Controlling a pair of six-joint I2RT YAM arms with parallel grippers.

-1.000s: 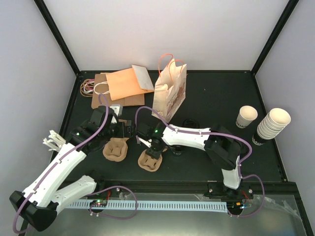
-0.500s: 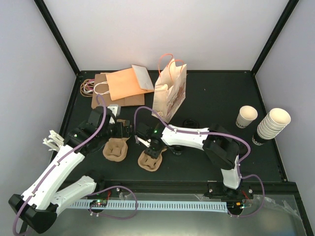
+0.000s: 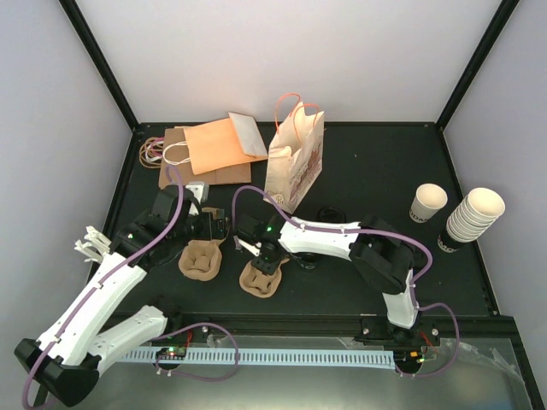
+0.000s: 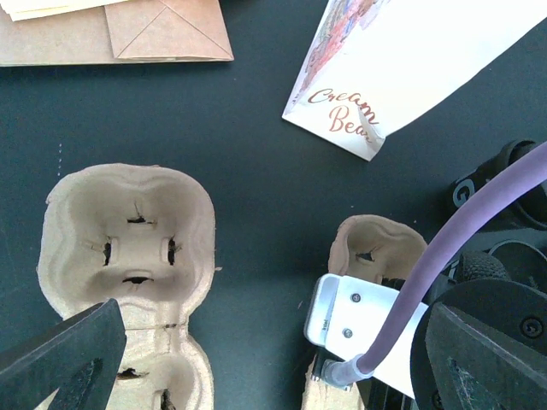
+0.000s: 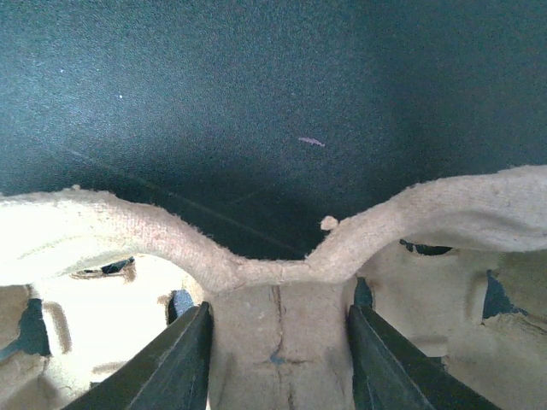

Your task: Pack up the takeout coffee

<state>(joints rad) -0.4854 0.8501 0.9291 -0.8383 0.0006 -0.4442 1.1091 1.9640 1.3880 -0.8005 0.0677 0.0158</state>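
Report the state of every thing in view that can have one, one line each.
takeout coffee cup, upright, no lid.
cup stack, nested.
white paper bag, standing upright.
flat bags, lying flat.
left pulp carrier, flat on table, pockets empty.
right pulp carrier, straddled at its middle ridge.
left gripper, open wide above left pulp carrier.
right gripper, fingers either side of that ridge; grip unclear.

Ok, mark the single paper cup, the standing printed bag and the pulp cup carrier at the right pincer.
single paper cup (image 3: 427,205): top view, upper side wall.
standing printed bag (image 3: 296,166): top view, printed side face.
pulp cup carrier (image 5: 278,312): right wrist view, centre bridge.
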